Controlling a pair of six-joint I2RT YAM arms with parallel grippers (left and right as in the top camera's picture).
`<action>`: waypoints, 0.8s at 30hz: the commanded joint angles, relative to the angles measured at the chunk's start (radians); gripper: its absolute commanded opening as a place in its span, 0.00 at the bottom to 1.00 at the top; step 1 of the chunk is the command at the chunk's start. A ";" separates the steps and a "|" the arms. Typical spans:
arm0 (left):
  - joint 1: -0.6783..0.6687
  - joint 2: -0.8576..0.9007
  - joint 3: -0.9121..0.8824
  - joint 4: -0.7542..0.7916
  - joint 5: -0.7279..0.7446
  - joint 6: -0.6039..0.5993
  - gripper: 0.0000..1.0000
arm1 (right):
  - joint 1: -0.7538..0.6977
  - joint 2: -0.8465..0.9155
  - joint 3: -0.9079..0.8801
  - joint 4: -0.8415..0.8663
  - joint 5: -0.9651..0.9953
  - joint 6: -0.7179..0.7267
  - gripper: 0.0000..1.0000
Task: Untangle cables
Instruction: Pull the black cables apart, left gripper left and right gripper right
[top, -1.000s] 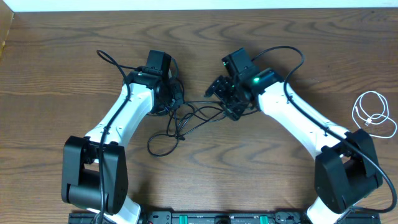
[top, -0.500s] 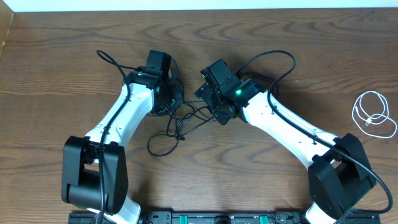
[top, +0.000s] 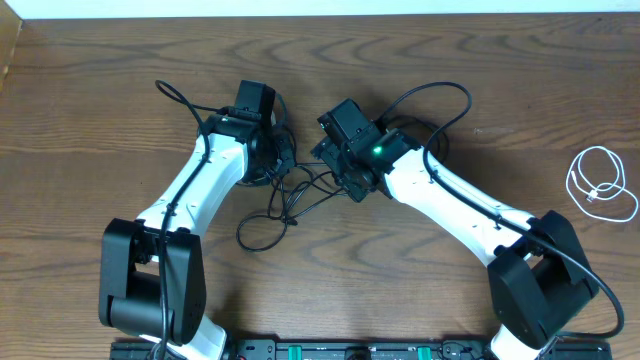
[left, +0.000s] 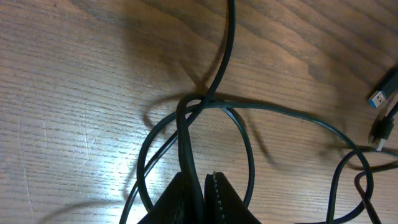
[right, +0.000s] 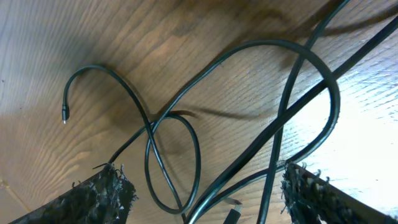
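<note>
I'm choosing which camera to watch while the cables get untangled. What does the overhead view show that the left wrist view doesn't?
Only overhead: the white cable coiled alone near the table's right edge, and the right gripper above the tangle. Only left wrist: the left gripper shut on one black strand, and a blue-tipped plug lying off to the right. Both: the black cables looped over each other on the wooden table.
</note>
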 joint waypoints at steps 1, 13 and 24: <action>0.004 0.000 -0.009 -0.005 -0.014 0.010 0.13 | 0.010 0.010 -0.006 0.016 -0.030 0.013 0.82; 0.004 0.000 -0.009 -0.005 -0.014 0.010 0.13 | 0.030 0.016 -0.006 0.082 -0.027 0.073 0.78; 0.004 0.000 -0.009 -0.005 -0.014 0.010 0.13 | 0.047 0.087 -0.006 0.094 -0.010 0.006 0.24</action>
